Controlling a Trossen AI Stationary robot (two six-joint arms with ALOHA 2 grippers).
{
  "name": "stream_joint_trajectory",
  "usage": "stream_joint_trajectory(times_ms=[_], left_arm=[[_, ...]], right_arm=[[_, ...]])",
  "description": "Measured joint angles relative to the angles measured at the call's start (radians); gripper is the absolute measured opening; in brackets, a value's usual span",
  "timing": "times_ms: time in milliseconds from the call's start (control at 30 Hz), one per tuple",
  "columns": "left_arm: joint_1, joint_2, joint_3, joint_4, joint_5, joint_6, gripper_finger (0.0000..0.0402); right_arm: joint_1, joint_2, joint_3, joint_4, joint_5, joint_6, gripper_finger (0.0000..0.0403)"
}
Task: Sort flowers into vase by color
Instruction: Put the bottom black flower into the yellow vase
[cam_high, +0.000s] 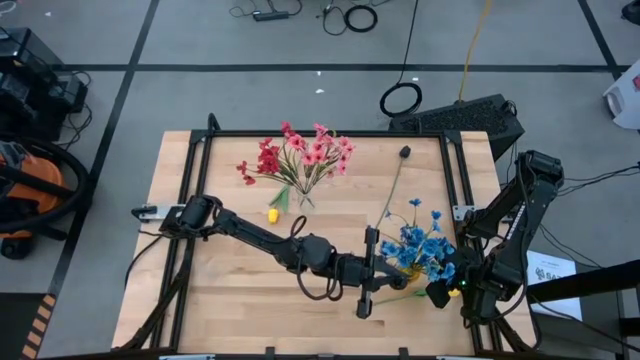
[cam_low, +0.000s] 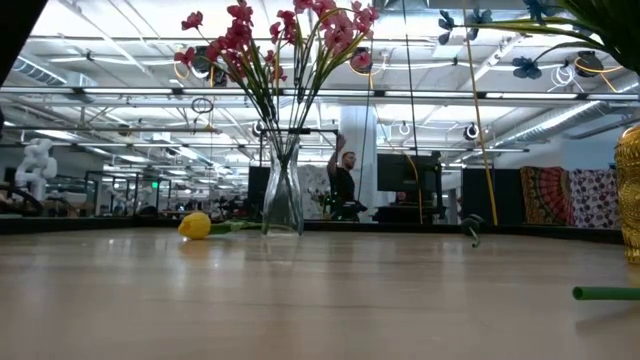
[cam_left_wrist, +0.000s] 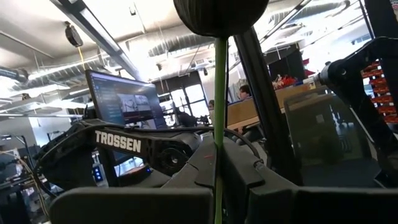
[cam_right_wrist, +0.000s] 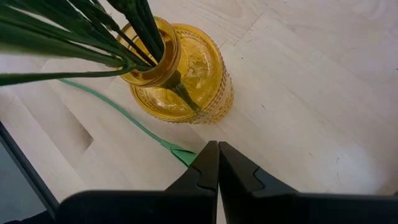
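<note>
- I see the left arm stretched low toward the frame's lower centre, its left gripper (cam_high: 367, 285) clamped on the dark bud's stem (cam_left_wrist: 219, 112).
- Right gripper (cam_right_wrist: 217, 163), lower right, fingers closed, holding nothing, beside the yellow vase (cam_right_wrist: 186, 78) of blue flowers (cam_high: 425, 245).

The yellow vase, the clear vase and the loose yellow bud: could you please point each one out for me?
yellow vase (cam_right_wrist: 186, 84): right wrist view, on its textured amber belly.
clear vase (cam_low: 283, 195): low view, on its glass body below the stems.
yellow bud (cam_low: 195, 225): low view, on the bud's head, lying on the table.
</note>
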Motion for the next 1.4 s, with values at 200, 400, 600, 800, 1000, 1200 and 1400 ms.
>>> stream_joint_trajectory(times_ms=[200, 400, 600, 800, 1000, 1200, 1400], left_arm=[[0.002, 0.000, 0.000, -0.016, 0.003, 0.000, 0.0011], [0.009, 0.000, 0.000, -0.071, 0.019, 0.001, 0.0011], [0.014, 0.001, -0.001, -0.097, 0.020, 0.001, 0.0011], [0.010, 0.001, -0.001, -0.135, -0.011, 0.000, 0.0011], [0.005, 0.001, -0.001, -0.138, -0.052, -0.005, 0.0011], [0.007, 0.001, 0.047, -0.221, -0.083, -0.099, 0.0011], [0.027, 0.001, 0.151, -0.375, -0.078, -0.076, 0.0011]], right_arm=[[0.000, 0.000, 0.000, 0.000, 0.000, 0.000, 0.0000], [0.000, 0.000, 0.000, 0.000, 0.000, 0.000, 0.0000], [0.000, 0.000, 0.000, 0.000, 0.000, 0.000, 0.0000], [0.000, 0.000, 0.000, 0.000, 0.000, 0.000, 0.0000], [0.000, 0.000, 0.000, 0.000, 0.000, 0.000, 0.0000], [0.000, 0.000, 0.000, -0.001, 0.000, -0.004, 0.0000], [0.000, 0.000, 0.000, -0.006, 0.008, -0.004, 0.0000]])
